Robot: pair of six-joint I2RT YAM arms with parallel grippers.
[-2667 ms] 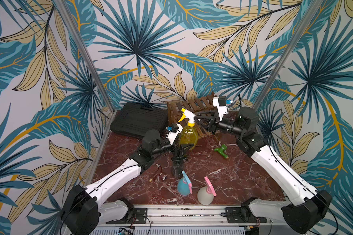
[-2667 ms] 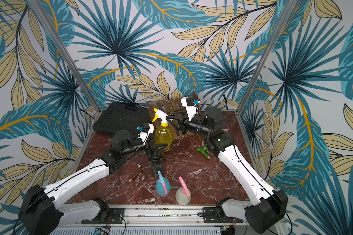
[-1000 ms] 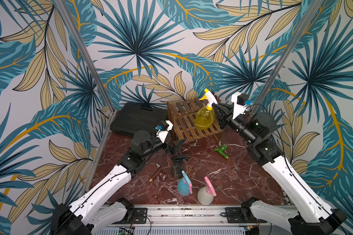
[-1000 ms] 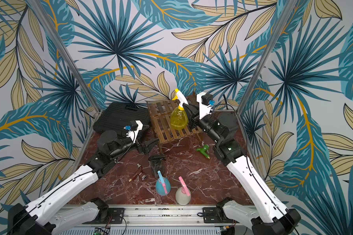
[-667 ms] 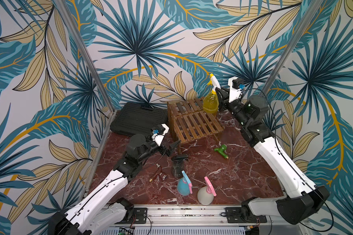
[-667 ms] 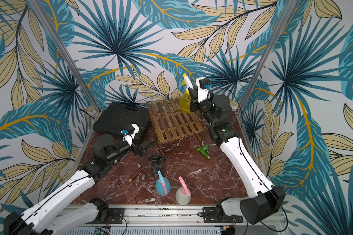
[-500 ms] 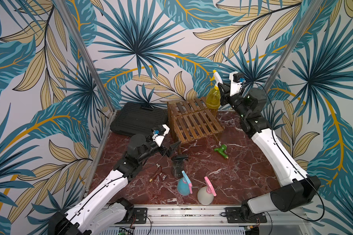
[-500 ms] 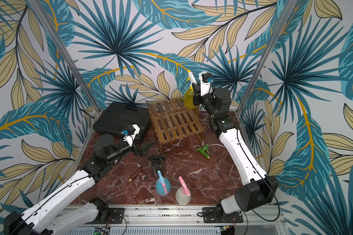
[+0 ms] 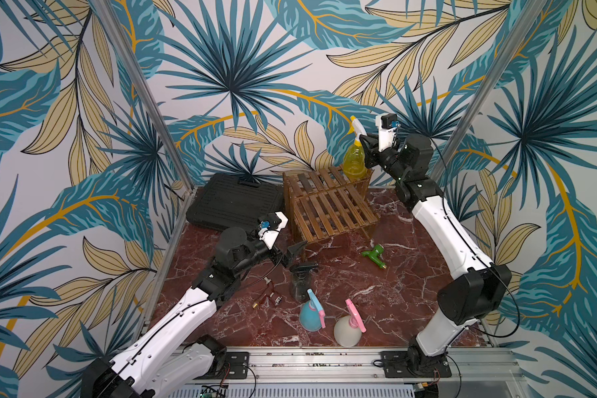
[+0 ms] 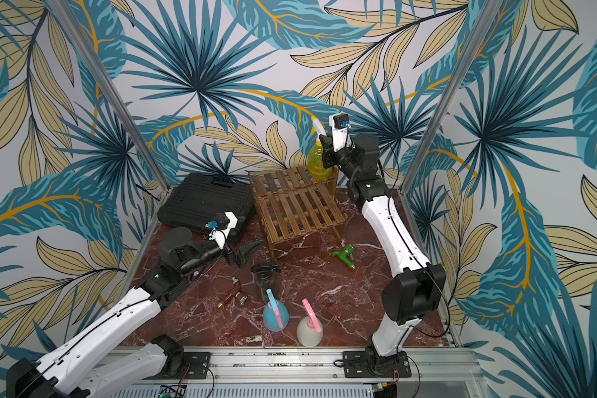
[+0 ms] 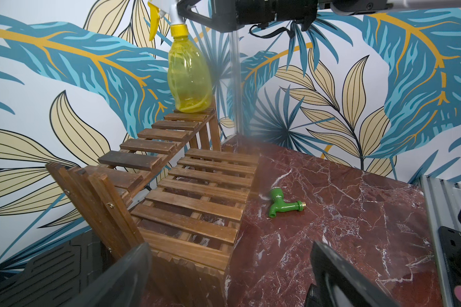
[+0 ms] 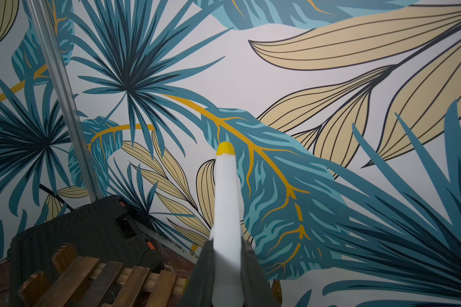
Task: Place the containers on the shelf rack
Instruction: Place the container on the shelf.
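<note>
My right hand [image 9: 365, 141] is pinched on the white head of the yellow spray bottle [image 9: 354, 162], whose base sits on the far right end of the upper step of the shelf rack [image 9: 328, 203], close to the back wall; in the left wrist view the yellow spray bottle [image 11: 189, 79] stands nearly upright at the step's very end. My left hand [image 9: 292, 255] hangs spread wide and empty above the tabletop [image 9: 393, 286], just in front of the rack's near left corner. Right beside its fingertips stands the smoky grey bottle [image 9: 300, 281] with its black head. Nearer the front rail, the light blue bottle [image 9: 310, 315] and the white bottle [image 9: 347, 329] stand side by side, all three on the marble. A green nozzle [image 9: 374, 255] lies on the stone between the rack and my right arm. A few small metal fittings [image 9: 268, 296] lie left of the grey bottle. A black ribbed case [image 9: 231, 201] lies flat behind my left hand, touching the rack's left side.
</note>
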